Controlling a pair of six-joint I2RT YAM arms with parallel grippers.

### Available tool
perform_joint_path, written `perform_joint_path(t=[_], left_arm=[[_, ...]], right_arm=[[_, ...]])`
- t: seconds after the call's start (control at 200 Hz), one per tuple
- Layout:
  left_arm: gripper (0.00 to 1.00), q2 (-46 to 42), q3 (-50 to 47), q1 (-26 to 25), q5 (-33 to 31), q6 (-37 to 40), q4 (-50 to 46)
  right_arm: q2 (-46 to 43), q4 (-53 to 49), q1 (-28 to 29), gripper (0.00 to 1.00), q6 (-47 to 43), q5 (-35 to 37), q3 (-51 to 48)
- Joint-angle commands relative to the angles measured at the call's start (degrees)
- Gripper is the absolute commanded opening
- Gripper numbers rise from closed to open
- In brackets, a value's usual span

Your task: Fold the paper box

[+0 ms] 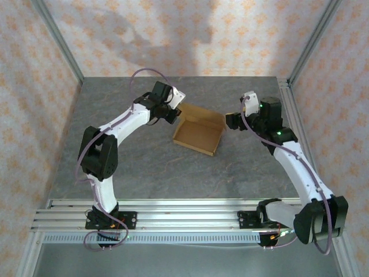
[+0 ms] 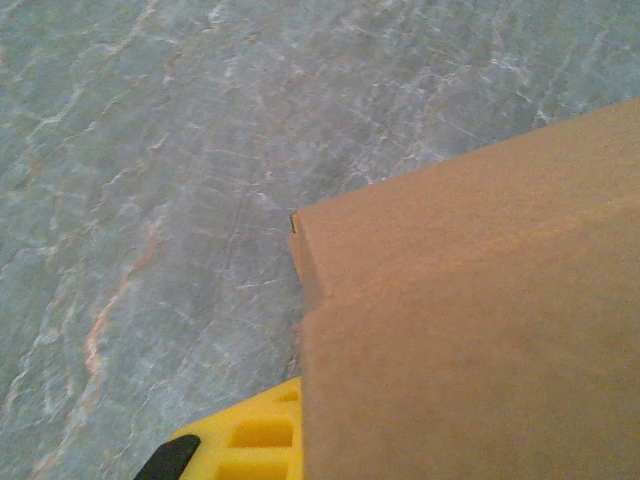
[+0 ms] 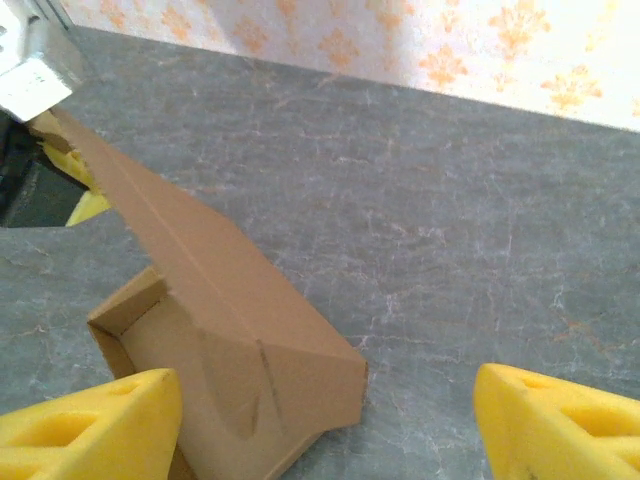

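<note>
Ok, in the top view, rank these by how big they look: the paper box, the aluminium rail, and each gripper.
1. aluminium rail, spanning most of the near edge.
2. paper box, open-topped, mid-table.
3. left gripper and right gripper: both smaller than the box, too alike to rank.

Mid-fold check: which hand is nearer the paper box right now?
Left. The left hand is shut on the paper box's raised flap at its far-left corner. The right hand is open, just beyond the box's right end.
</note>
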Motion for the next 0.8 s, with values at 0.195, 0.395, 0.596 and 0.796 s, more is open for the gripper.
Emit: perform_joint_path(t=[0.195, 0.395, 0.596, 0.796], left_arm=[[0.0, -1.77, 0.91, -1.97, -5.63, -1.32, -0.94], [0.0, -1.48, 1.2, -2.12, -5.45, -1.36, -0.88], [0.0, -1.2, 1.26, -2.15, -5.0, -1.59, -0.93], [0.0, -1.07, 1.35, -2.08, -4.92, -1.44, -0.92]], right_arm=[[0.27, -5.25, 7.66, 0.78, -7.47, 3.45, 2.18], [5.65, -4.62, 7.97, 0.7, -9.8, 10.32, 2.58], [10.99, -6.14, 6.57, 0.53, -11.55, 8.5, 4.01], [13.13, -4.93, 5.58, 0.32, -11.53, 7.54, 3.82]])
